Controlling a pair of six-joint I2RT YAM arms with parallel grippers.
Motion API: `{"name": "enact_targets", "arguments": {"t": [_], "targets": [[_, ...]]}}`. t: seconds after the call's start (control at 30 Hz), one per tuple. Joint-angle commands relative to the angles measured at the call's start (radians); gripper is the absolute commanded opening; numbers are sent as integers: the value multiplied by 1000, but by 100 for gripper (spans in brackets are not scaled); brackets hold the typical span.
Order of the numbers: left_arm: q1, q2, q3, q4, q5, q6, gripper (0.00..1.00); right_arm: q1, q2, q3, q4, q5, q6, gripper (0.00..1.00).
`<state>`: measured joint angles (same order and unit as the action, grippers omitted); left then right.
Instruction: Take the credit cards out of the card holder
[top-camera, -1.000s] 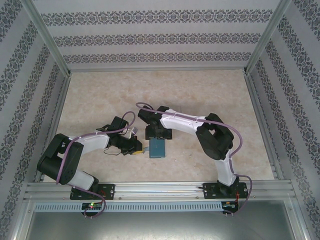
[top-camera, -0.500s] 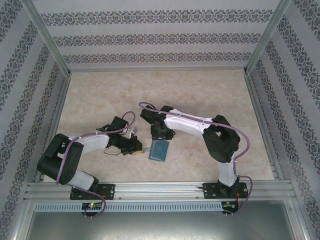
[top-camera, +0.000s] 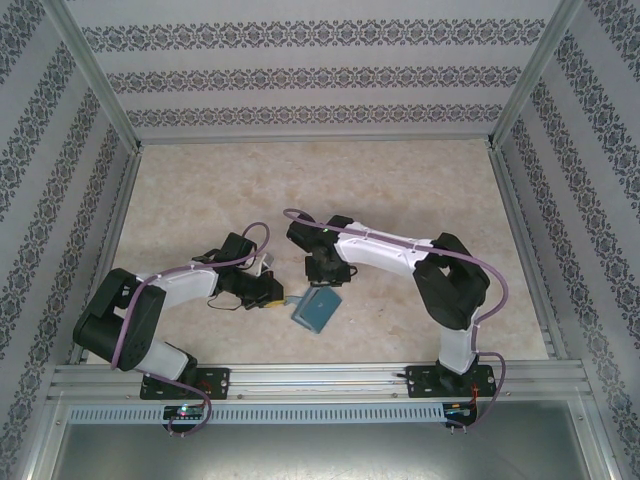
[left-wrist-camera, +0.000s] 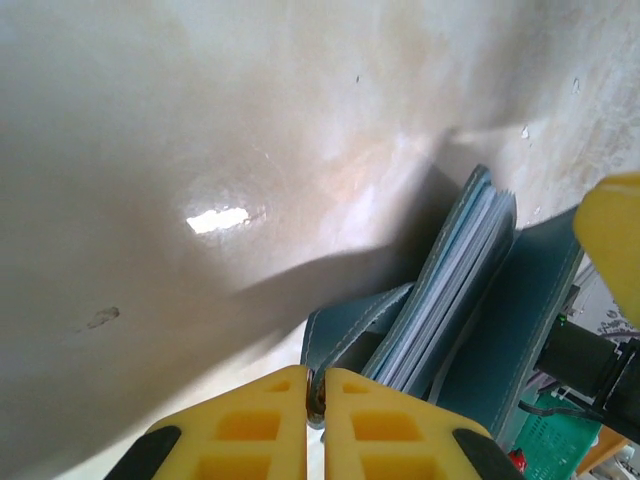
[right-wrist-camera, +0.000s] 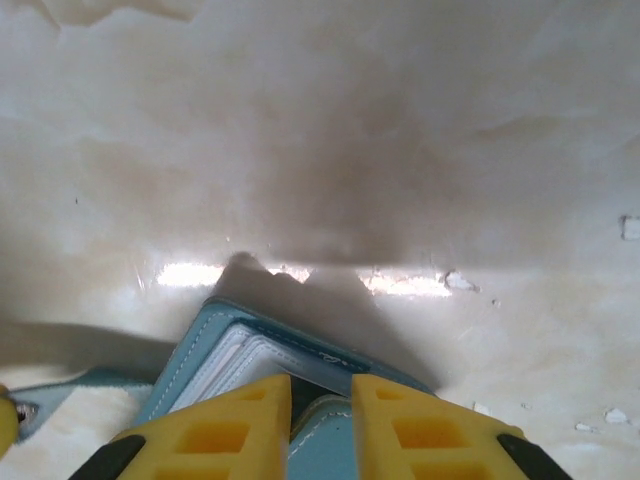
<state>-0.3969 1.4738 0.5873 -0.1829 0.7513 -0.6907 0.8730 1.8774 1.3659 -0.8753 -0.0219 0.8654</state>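
So the card holder (top-camera: 317, 310) was sitting on the bench (top-camera: 400, 190) toward the near side, right between the two arms and skewed at an angle. The left gripper (left-wrist-camera: 317, 388) was pressed together on the holder's little strap tab (left-wrist-camera: 345, 330). The right gripper (right-wrist-camera: 320, 392) was closed down to a thin gap with the teal cover edge pinched in it, as far as I could tell.

The credit cards (left-wrist-camera: 440, 292) were all tucked inside, with just a stack of pale edges peeking out between the covers.

My take on handling: the holder looked light and floppy, soft cover, so it'd bend and swing rather than stay put when tugged. That tab is a weak anchor, and I'd expect the whole thing to twist around it. The cards should be thin, stiff and pretty slick, probably snug in their pockets. Best bet would be to pinch one card across its flat faces at the exposed edge. Then pull it straight along the pocket while the other gripper holds the cover close to that pocket.
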Motion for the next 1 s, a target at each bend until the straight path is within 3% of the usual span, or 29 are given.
{"name": "enact_targets", "arguments": {"t": [0.0,0.53,0.97], "targets": [[12,-26,2,-16,-43,-25,10,-2,-57,-34,-31,-31,3,27],[11,-58,-25,19,-100,-96,10,17,-204,-214,21,-164,42,34],[11,-75,-32,46,-149,-145,7,132,-222,-270,43,-267,73,46]]}}
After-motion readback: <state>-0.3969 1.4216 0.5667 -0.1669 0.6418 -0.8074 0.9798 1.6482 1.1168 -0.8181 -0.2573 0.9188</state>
